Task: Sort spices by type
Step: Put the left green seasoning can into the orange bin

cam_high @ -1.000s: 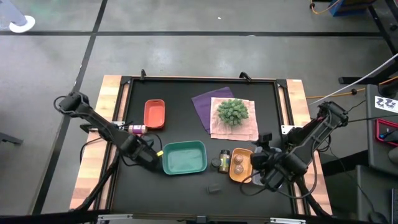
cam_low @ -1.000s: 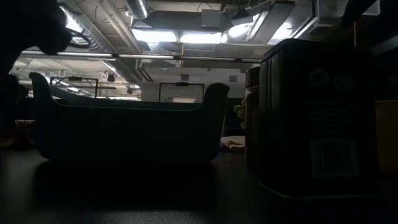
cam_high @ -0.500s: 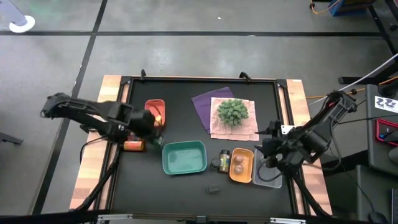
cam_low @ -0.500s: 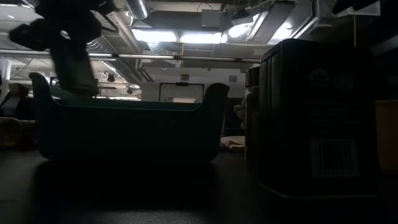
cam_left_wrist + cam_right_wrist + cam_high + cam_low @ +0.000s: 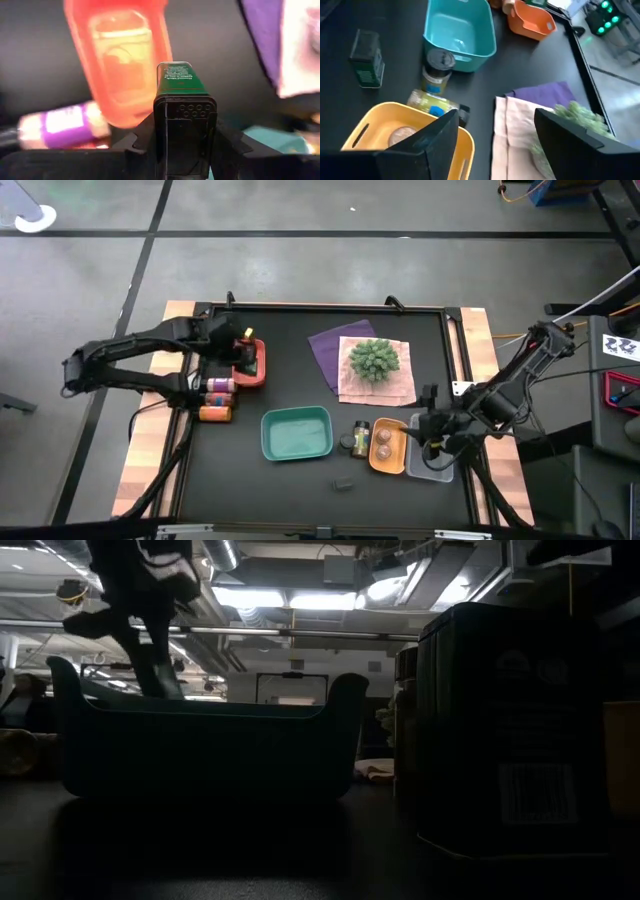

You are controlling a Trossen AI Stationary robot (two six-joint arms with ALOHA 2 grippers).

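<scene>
My left gripper (image 5: 243,345) hangs over the red tray (image 5: 250,368) at the table's left, shut on a small green tin (image 5: 179,77). Left of that tray, a purple-labelled jar (image 5: 218,385) and an orange jar (image 5: 215,412) lie on the table. My right gripper (image 5: 432,430) is open with nothing between its fingers, above the orange tray (image 5: 392,460) and the clear tray (image 5: 430,465). The orange tray holds two round brown-topped jars (image 5: 384,442). Beside it a dark-lidded jar (image 5: 437,67) stands and a yellow-labelled jar (image 5: 432,105) lies. Another green tin (image 5: 367,57) stands near the front edge. My left gripper pinches the green tin between its two shut fingers (image 5: 185,125), which slant down from above. The tin's black lid and green printed side show between the fingers. The tin is lifted clear above the red tray.
A teal tray (image 5: 297,433) sits at the middle front, with bare dark table around it. At the back, a spiky green plant (image 5: 374,360) sits on pink and purple cloths (image 5: 330,350). In the low view the standing tin (image 5: 510,720) looms close, right of the teal tray (image 5: 200,745).
My left gripper has swung from the teal tray's left end toward the table's far edge and risen, turning as it went, and is now over the red tray, still shut. My right gripper has drawn back a little toward the right edge and tipped its fingers upward.
</scene>
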